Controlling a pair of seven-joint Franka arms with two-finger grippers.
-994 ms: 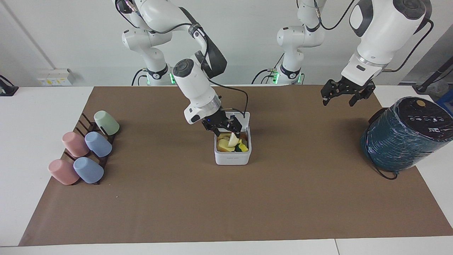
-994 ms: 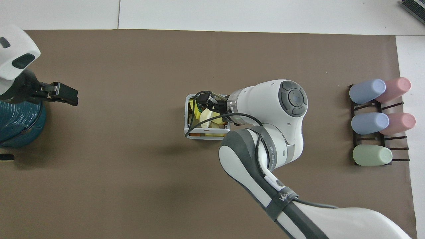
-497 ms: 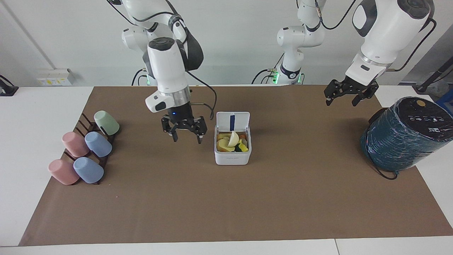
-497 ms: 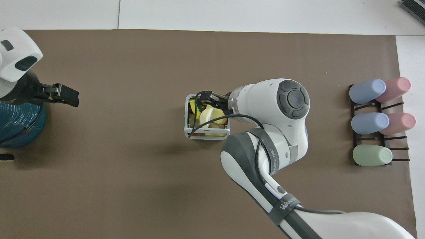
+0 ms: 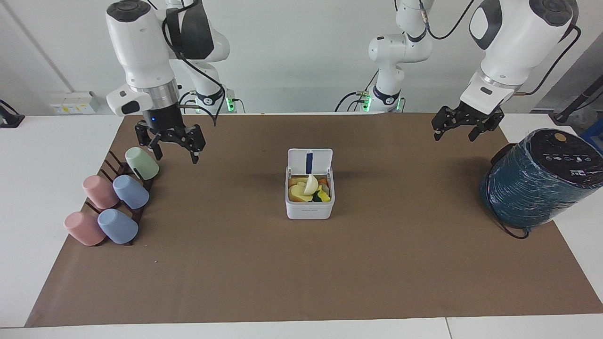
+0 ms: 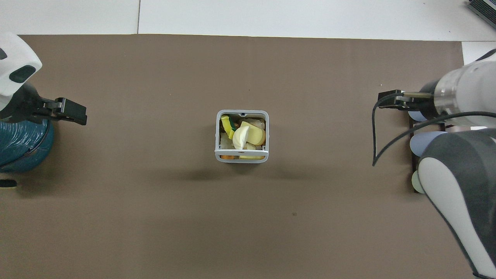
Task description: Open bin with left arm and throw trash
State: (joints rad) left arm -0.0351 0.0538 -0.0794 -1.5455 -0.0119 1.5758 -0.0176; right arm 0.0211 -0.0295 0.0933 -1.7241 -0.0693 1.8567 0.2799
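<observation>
Now trash (image 5: pixel 308 188) is seen in open bin (image 5: pixel 310 207), well apart from both spread, empty grippers: left (image 5: pixel 458 129), right (image 5: pixel 172 147); cups (image 6: pixel 426 141) partly hidden overhead.

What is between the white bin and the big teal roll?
Nothing: in both views only bare brown paper lies between the bin and the teal roll.

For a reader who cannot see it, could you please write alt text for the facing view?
A small white bin stands mid-table on the brown mat with its lid up and yellow and cream trash inside. The right pincer hangs open over the cup rack, and the left pincer waits open beside the teal cylinder.
</observation>
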